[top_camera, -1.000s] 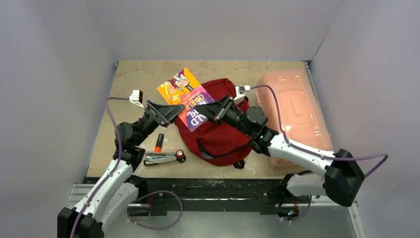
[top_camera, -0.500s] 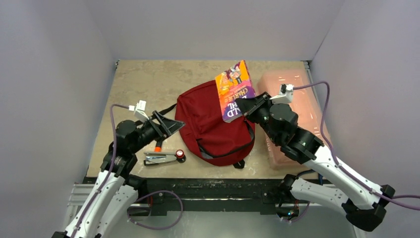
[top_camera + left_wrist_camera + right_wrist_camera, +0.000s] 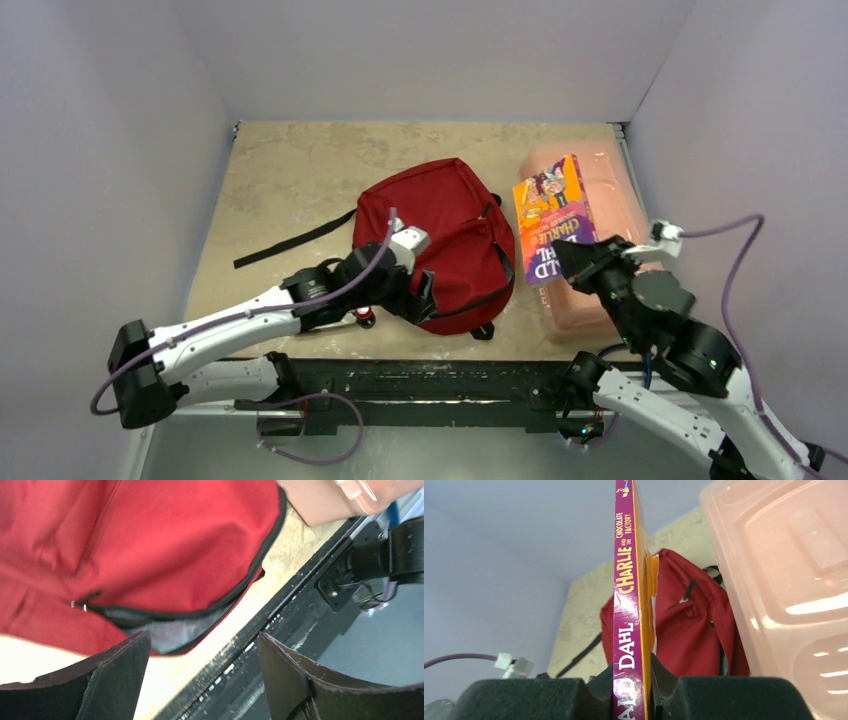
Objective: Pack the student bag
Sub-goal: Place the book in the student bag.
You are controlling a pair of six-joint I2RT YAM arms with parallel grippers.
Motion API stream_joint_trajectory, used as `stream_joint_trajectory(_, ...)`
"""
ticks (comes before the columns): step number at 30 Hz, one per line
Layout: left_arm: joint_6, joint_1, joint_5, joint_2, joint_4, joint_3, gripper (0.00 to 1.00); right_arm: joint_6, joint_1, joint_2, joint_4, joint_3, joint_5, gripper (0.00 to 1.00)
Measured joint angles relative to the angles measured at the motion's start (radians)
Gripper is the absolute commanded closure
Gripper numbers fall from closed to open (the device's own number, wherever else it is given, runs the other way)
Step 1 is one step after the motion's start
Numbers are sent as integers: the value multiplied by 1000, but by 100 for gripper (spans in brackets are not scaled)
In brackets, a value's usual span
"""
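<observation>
Dahl "Charlie" book [image 3: 626, 580] in right claw [image 3: 633, 669]

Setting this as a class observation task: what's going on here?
Two robot arms are packing a red backpack. The right tool is clamped on a paperback book, held up by the pale pink box and not yet inside. The left tool is open, low at the backpack's near edge, where a zip gapes.
</observation>
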Motion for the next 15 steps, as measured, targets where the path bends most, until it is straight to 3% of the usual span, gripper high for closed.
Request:
stream_joint_trajectory(3, 146, -80, -49, 122, -4, 115, 20, -12, 0, -137, 0, -12, 2, 100)
stream_joint_trajectory(7, 305, -135, -53, 290, -12, 267, 18, -20, 0, -181, -1, -11, 3, 100)
stream_joint_trajectory(15, 394, -148, -55, 524, -53, 447, 17, -24, 0, -159, -36, -5, -11, 100)
